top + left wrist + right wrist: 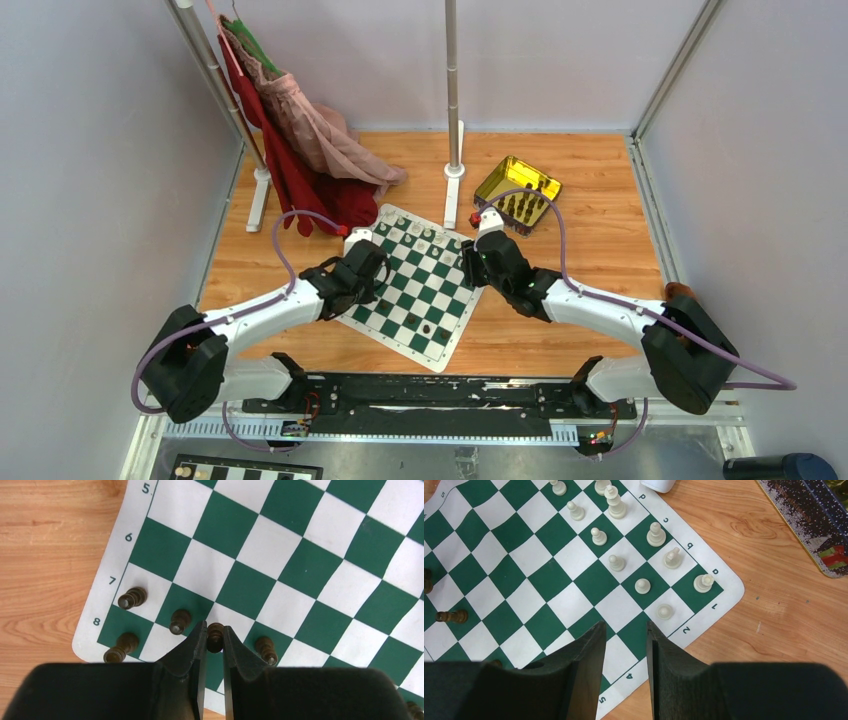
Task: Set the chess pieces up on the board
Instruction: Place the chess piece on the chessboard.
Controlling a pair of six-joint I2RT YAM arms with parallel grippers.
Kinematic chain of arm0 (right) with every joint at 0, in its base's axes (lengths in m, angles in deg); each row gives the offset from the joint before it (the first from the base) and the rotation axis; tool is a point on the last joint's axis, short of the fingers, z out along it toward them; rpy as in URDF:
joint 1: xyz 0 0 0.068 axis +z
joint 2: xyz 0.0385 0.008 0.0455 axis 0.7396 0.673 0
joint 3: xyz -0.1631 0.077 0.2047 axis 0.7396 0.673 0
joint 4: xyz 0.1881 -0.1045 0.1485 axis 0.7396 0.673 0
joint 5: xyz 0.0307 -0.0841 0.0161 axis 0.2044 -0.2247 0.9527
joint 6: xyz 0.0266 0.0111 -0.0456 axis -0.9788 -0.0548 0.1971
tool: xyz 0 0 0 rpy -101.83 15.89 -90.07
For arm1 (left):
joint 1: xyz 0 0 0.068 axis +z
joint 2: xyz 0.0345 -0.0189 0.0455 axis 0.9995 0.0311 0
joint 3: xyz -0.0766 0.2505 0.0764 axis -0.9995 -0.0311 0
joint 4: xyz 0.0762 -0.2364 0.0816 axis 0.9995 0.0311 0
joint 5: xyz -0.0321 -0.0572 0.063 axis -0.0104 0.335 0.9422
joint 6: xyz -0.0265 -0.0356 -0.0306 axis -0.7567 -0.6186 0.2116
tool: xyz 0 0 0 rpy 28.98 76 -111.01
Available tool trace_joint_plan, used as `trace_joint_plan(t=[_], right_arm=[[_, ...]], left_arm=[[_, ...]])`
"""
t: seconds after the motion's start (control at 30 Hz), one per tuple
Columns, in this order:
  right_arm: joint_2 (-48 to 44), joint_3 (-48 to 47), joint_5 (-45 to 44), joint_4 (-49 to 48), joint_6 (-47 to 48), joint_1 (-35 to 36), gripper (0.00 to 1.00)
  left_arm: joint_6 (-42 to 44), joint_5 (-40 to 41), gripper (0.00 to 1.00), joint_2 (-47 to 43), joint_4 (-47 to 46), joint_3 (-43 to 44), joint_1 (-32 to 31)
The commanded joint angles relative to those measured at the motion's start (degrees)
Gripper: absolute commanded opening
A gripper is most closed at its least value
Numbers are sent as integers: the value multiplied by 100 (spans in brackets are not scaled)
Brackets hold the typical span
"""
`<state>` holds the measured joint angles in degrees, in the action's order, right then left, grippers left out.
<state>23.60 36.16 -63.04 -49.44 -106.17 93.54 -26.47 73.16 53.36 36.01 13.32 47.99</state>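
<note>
Top view: board [440,288] lies skewed mid-table. Left gripper [378,272] sits over its left corner and right gripper [472,262] over its right corner. I can't tell jaw gaps from up here. White pieces [420,236] line the far edge. Yellow tray [517,190] sits behind the right arm, off the board. Clothes [300,150] hang at far left.

Left wrist view: the jaws are pinched tight on one dark piece [215,635], which is upright by the rank-8 edge. The fingers hide its base, so I can't tell if it touches the board. Other dark pieces [179,621] stand just beside it, three on the left and one on the right, on ranks 7 and 8. Only this view shows the grip.

Right wrist view: the jaws are spread wide with nothing between them, above the border by marks 3 and 4. White pieces stand in two rows toward the corner, the nearest just beyond the fingertips. A dark piece [451,615] stands upright at far left. The tray's corner shows at top right.
</note>
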Motion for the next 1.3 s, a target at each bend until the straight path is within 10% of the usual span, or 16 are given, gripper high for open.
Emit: trace_joint_plan(t=[0.0,1.27], right_arm=[[14,45,-4,-76,-103,-76,40],[-30,36,-30,-24,-70,-76,40]], left_arm=[[-125,-35,0,-118,-116,-161,-128],[-168,155,7,258,-485,-222,-341]])
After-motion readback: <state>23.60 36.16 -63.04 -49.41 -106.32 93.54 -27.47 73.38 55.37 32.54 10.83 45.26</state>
